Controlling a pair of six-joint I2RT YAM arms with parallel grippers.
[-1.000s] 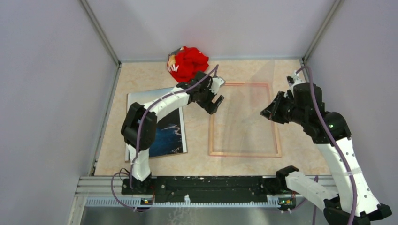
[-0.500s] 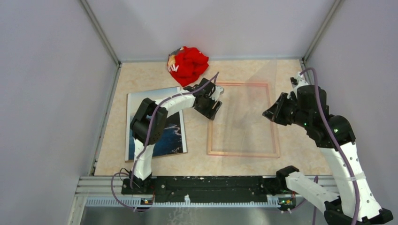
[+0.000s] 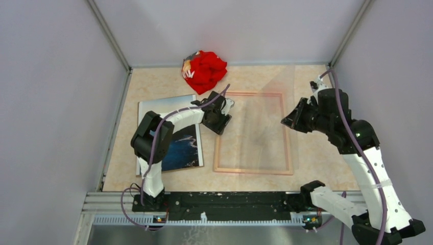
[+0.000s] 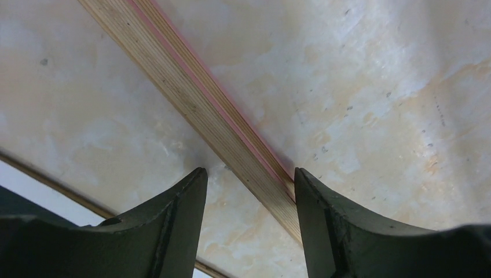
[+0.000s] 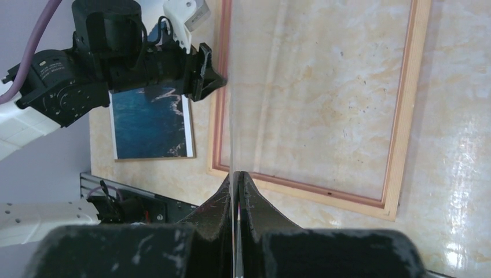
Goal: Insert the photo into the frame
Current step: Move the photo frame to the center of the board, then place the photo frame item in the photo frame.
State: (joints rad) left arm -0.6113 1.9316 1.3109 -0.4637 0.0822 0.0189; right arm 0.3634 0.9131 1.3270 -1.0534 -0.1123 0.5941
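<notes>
Here, open left hand point(image 4: 248, 175) straddles the frame point(image 3: 253, 170) rail, photo point(image 3: 184, 147) lying just left; right hand point(image 3: 284, 121) pinches clear pane point(image 3: 265, 109).

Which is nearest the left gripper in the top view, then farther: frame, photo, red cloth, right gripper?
1. Frame: its left rail runs inside the open left gripper.
2. Photo, to its left.
3. Red cloth, behind it.
4. Right gripper, holding the clear sheet: across the frame, on the right.
</notes>
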